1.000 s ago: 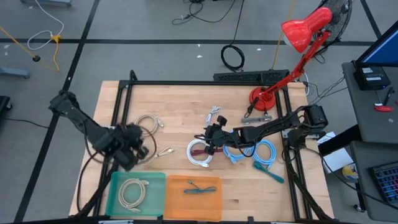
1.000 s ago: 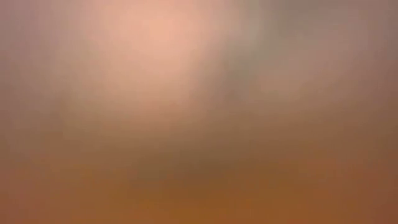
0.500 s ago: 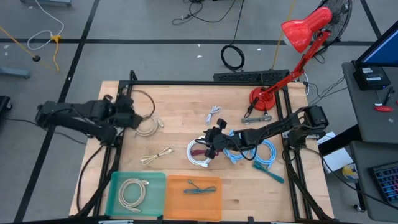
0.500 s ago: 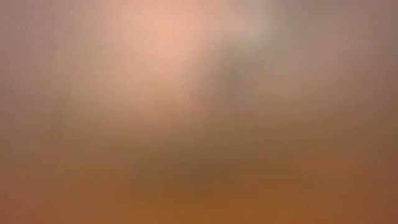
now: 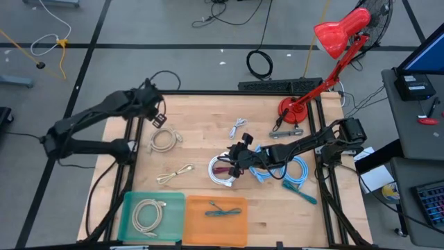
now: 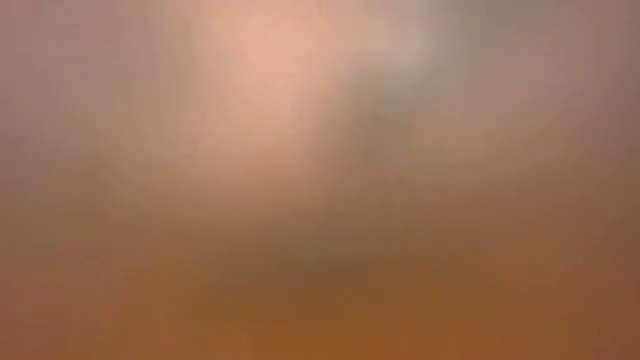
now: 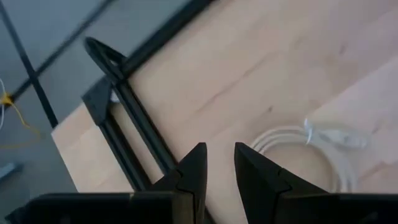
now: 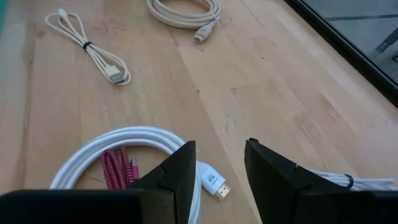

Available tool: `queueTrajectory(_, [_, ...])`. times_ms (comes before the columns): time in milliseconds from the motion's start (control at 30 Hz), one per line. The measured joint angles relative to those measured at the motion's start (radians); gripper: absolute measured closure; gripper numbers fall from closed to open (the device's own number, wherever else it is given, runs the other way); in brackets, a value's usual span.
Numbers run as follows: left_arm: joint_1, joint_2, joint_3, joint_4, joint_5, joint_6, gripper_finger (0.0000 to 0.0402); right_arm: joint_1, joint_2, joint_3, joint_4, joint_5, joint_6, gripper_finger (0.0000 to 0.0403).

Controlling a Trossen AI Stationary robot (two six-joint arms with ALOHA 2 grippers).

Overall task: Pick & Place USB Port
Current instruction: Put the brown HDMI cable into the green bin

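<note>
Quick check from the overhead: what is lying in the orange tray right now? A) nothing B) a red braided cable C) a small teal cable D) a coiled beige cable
C: in the high view the orange tray holds one small teal cable, while the coiled beige cable sits in the green tray beside it.

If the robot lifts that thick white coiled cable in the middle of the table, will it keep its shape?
Probably not. The white coiled cable shows no tie, so its loops would likely sag and unwind. A red braided cable lies inside the coil and may drag along. The right gripper hovers over it, fingers open.
</note>
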Motion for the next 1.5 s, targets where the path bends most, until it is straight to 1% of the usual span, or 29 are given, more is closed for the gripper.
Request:
queueTrajectory(67, [0.054,0.052,-0.002,0.000,0.038,0.069,0.0316,0.000,0.000,0.000,-0.010,0.000,0.000,0.0273])
queueTrajectory(167, [0.119,0.123,-0.022,0.008,0.129,0.189,0.0316,0.000,0.000,0.000,-0.017,0.000,0.000,0.0273])
queueTrajectory(233, [0.147,0.165,-0.047,0.019,0.181,0.260,0.0316,0.000,0.000,0.000,-0.017,0.000,0.000,0.0273])
queueTrajectory(300, [0.169,0.201,-0.081,0.045,0.206,0.306,0.0316,0.000,0.000,0.000,-0.017,0.000,0.000,0.0273])
queueTrajectory(467, [0.197,0.252,-0.190,0.158,0.275,0.363,0.0315,0.000,0.000,0.000,-0.017,0.000,0.000,0.0273])
queueTrajectory(533, [0.193,0.261,-0.205,0.191,0.316,0.367,0.0309,0.000,0.000,0.000,-0.017,0.000,0.000,0.0273])
queueTrajectory(600, [0.186,0.262,-0.199,0.205,0.355,0.362,0.0292,0.000,0.000,0.000,-0.016,0.002,0.000,0.0273])
queueTrajectory(833, [0.165,0.264,-0.212,0.224,0.356,0.309,0.0205,0.000,0.000,0.000,-0.013,0.004,0.000,0.0273])
queueTrajectory(967, [0.162,0.267,-0.211,0.239,0.321,0.290,0.0180,0.000,0.000,0.000,-0.012,0.004,0.000,0.0273])
queueTrajectory(1167, [0.159,0.331,-0.213,0.249,0.333,0.262,0.0181,0.000,0.000,0.000,-0.012,0.004,0.000,0.0273])
queueTrajectory(1500, [0.149,0.514,-0.212,0.271,0.312,0.256,0.0219,0.000,0.000,0.000,-0.014,0.004,0.000,0.0273])
